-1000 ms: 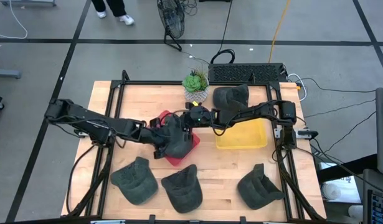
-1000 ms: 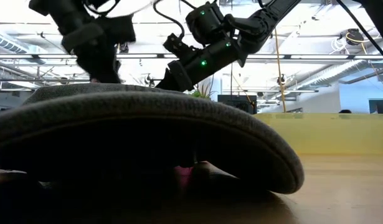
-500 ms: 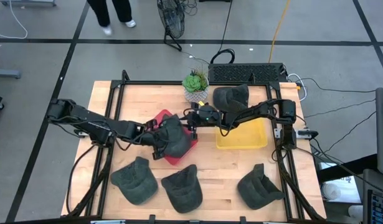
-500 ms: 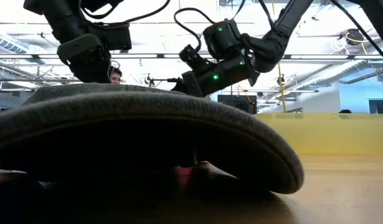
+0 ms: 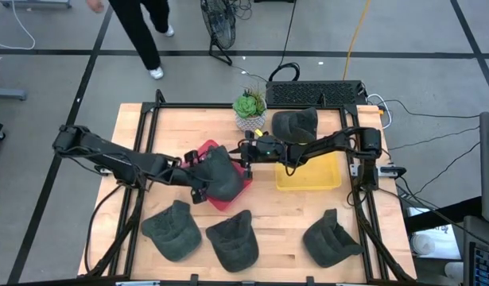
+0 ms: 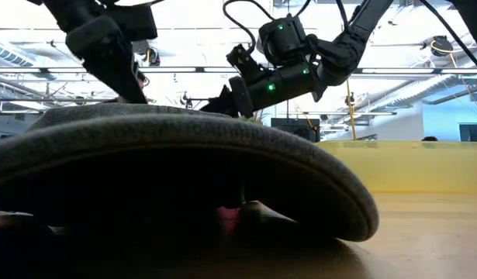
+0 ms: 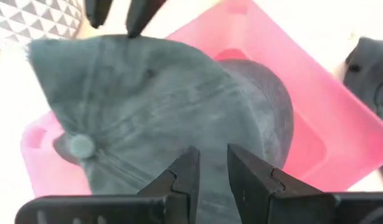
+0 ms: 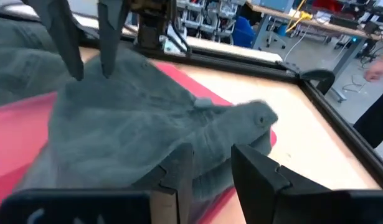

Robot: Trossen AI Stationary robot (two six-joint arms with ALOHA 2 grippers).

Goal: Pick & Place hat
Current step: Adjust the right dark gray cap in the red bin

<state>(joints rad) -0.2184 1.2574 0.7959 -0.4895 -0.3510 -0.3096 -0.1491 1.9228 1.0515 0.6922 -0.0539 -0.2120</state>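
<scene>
A grey cap [image 5: 221, 173] lies in the pink bin [image 5: 228, 199], crown up, partly over the bin's rim. In the left wrist view its top button [image 7: 82, 146] and darker brim [image 7: 269, 118] show. My left gripper [image 5: 198, 181] stands at the cap's left side, open by a narrow gap [image 7: 213, 165]. My right gripper [image 5: 246, 151] stands at the cap's far right edge, open [image 8: 210, 158]. In the low view both grippers [image 6: 222, 99] [image 6: 122, 77] hang behind a nearer cap [image 6: 184, 163]. My left gripper points slantwise down at the crown of the cap [image 7: 197, 134], with both fingers over the fabric; I cannot tell whether they touch it. My right gripper comes nearly level from the table's right at the cap's edge [image 8: 203, 134]; whether it touches cannot be told.
Three more grey caps [image 5: 172, 230] [image 5: 232, 240] [image 5: 331, 238] lie along the near edge and one [image 5: 296, 123] at the far side. A yellow bin [image 5: 309, 173] sits right of the pink bin. A potted plant [image 5: 250, 107] stands behind. A person [image 5: 141, 32] walks beyond the table.
My left gripper has stayed about where it was. My right gripper has kept its height and shifted a little. The cap stays in the pink bin. The person beyond the table has walked along the floor.
</scene>
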